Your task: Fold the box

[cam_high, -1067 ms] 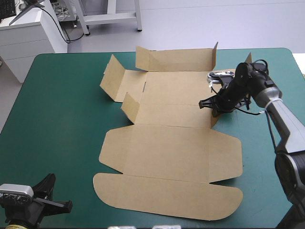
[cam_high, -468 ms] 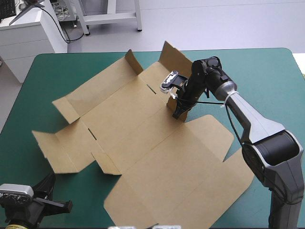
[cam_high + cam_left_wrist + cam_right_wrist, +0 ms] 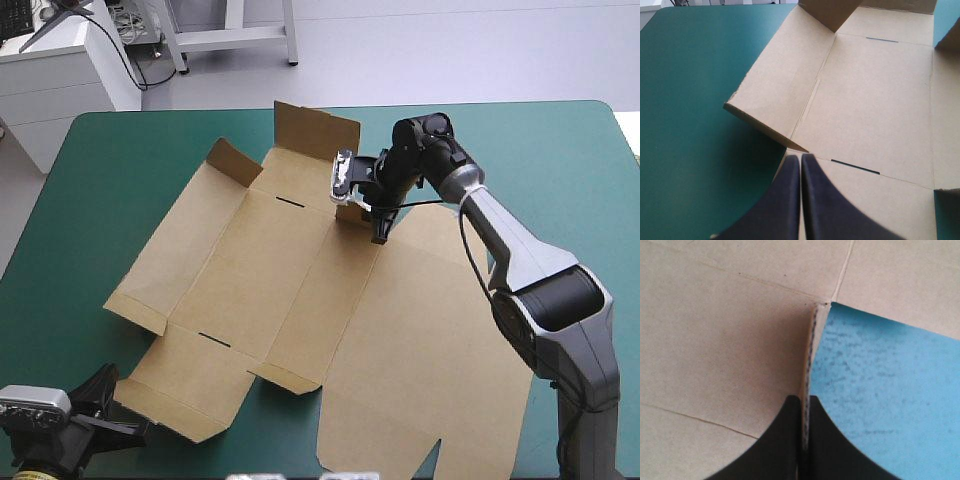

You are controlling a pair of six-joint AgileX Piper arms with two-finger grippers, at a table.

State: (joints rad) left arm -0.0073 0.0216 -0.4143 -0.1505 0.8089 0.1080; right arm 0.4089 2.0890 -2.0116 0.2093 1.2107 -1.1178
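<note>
Cut flat sheet of brown board, the box, lying askew mid-table on the teal-green table cover, far flaps raised, right gripper pinching an upright flap edge, left gripper fingers pressed together, empty, beside the box's near-left corner.

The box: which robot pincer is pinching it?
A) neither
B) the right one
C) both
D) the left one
B: the right pincer is shut on a raised edge of the box, while the left pincer is shut with nothing between its fingers.
</note>
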